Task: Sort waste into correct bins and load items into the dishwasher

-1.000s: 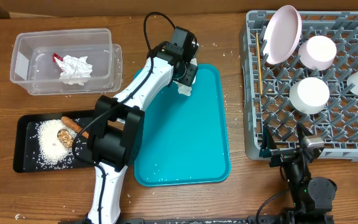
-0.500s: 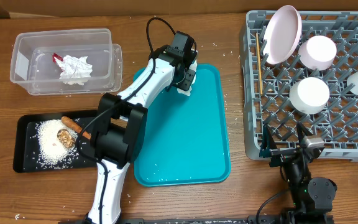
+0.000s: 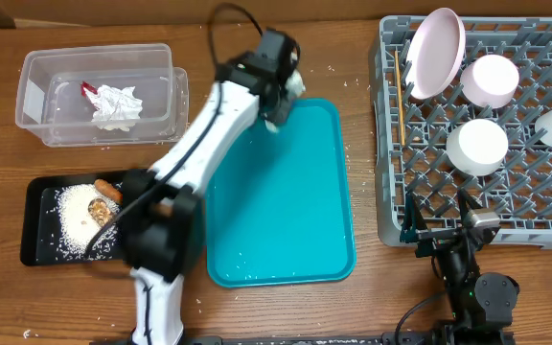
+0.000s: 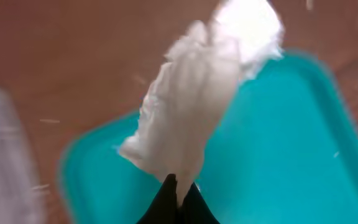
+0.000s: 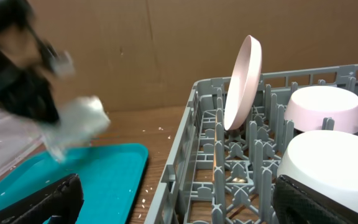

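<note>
Pinches a crumpled white napkin in the left gripper, jaws pressed together on its lower end. Hangs it above the middle of the teal tray's far edge, near the clear tub. Holds the right gripper spread wide, low at the near edge of the grey rack, close to an upturned bowl.
</note>
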`<state>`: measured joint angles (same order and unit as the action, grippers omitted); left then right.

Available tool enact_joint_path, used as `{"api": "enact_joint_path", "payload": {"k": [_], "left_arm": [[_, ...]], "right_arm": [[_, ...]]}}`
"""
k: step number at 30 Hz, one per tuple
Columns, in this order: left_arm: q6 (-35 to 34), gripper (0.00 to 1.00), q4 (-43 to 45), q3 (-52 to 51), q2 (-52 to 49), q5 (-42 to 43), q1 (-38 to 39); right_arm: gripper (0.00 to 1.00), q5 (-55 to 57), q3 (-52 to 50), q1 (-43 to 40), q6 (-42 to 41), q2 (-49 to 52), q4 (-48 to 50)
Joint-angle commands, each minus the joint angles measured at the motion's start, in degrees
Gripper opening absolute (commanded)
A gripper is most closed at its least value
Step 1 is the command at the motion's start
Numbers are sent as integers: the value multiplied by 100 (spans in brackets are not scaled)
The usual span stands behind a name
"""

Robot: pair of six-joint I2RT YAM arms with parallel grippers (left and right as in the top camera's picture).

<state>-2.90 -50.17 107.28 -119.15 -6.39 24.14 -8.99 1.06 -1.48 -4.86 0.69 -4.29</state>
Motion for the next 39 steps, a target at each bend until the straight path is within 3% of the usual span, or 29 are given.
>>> {"api": "enact_joint_path", "payload": {"k": [1, 13, 15, 17, 18, 29, 32, 34, 39], "left_arm": [[-407, 4, 4, 243, 1027, -892, -415], [-1727, 4, 94, 136, 981, -920, -2686], [-1727, 10, 90, 131, 850, -772, -2924], [-1729, 77, 92, 131, 699, -651, -3108], [-1727, 100, 92, 131, 632, -619, -3182], [-1725, 100, -809, 131, 1215, 789, -3423], [-1729, 100, -1235, 131, 1609, 839, -3421], [-1729, 100, -1991, 68, 2186, 835, -3421], [-1692, 99, -2225, -404, 3034, 835, -3421]], "right_arm": [[100, -9, -59, -15, 20, -52, 33], [100, -9, -59, -15, 20, -52, 33], [100, -9, -59, -15, 20, -52, 33], [100, -9, -59, -15, 20, -52, 33], [100, -9, -59, -15, 20, -52, 33], [100, -9, -59, -15, 20, -52, 33], [100, -9, -59, -15, 20, -52, 33], [100, -9, -59, -15, 20, -52, 33], [100, -9, -59, -15, 20, -52, 33]]}}
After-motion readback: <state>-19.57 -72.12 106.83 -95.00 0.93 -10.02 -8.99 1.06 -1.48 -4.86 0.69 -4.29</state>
